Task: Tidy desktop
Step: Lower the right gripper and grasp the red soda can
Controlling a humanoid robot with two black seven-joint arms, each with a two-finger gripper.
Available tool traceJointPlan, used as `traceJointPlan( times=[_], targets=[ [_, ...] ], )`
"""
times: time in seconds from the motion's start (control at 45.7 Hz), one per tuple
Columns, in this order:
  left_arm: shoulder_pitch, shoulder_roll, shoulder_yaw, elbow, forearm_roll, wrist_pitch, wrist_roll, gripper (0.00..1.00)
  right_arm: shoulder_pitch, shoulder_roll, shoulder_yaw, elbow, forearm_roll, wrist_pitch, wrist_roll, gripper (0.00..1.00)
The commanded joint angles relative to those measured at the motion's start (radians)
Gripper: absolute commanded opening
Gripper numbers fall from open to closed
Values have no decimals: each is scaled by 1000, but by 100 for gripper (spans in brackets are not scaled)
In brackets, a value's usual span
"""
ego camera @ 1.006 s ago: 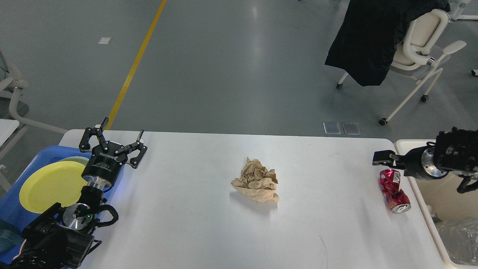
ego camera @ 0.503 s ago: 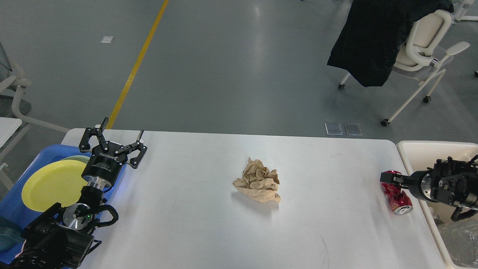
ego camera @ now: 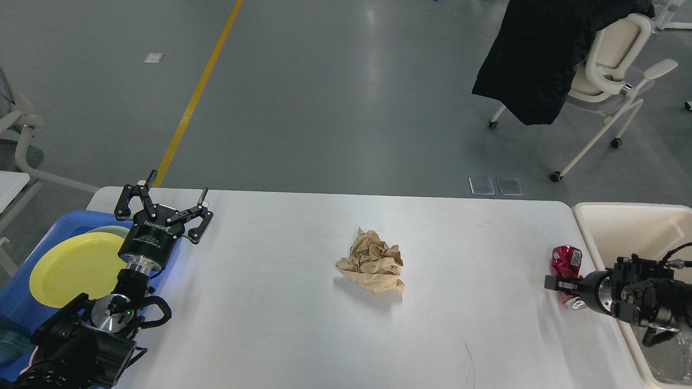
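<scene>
Grey workshop floor with a yellow line (ego camera: 200, 89) runs beyond the desktop (ego camera: 303, 324), the white top that fills the near half of the scene; a chair draped in black cloth (ego camera: 546, 54) stands far right. On the desktop a crumpled brown paper ball (ego camera: 373, 261) lies at the middle; a crushed red can (ego camera: 565, 265) lies near the right edge, just beside the cream bin (ego camera: 632, 227). At the left edge a blue tray (ego camera: 32, 254) holds a yellow plate (ego camera: 70, 267). The left gripper (ego camera: 165, 197) hovers over the tray's far right corner, fingers spread wide, grasping nothing. The right gripper (ego camera: 557, 283) sits low at the can's near end, seen side-on and dark; whether it is released or clenched I cannot tell. The step in hand looks like taking the can; to do it well, straddle the dented waist, close firmly since crushed metal slips, lift clear of the bin's rim, then release inside.
</scene>
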Motion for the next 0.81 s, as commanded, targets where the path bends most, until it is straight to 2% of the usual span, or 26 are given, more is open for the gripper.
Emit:
traceJointPlan(
  times=[0.0,0.612,0.787],
  targets=[
    [0,0,0,0,0,-1,0,100,-2,-5,-33,1,3,-8,0,0],
    [0,0,0,0,0,0,0,100,16,-16,-28,15,3,-12,0,0],
    [0,0,0,0,0,-1,0,100,93,-51,-29,75,0,-9,2,0]
  ],
)
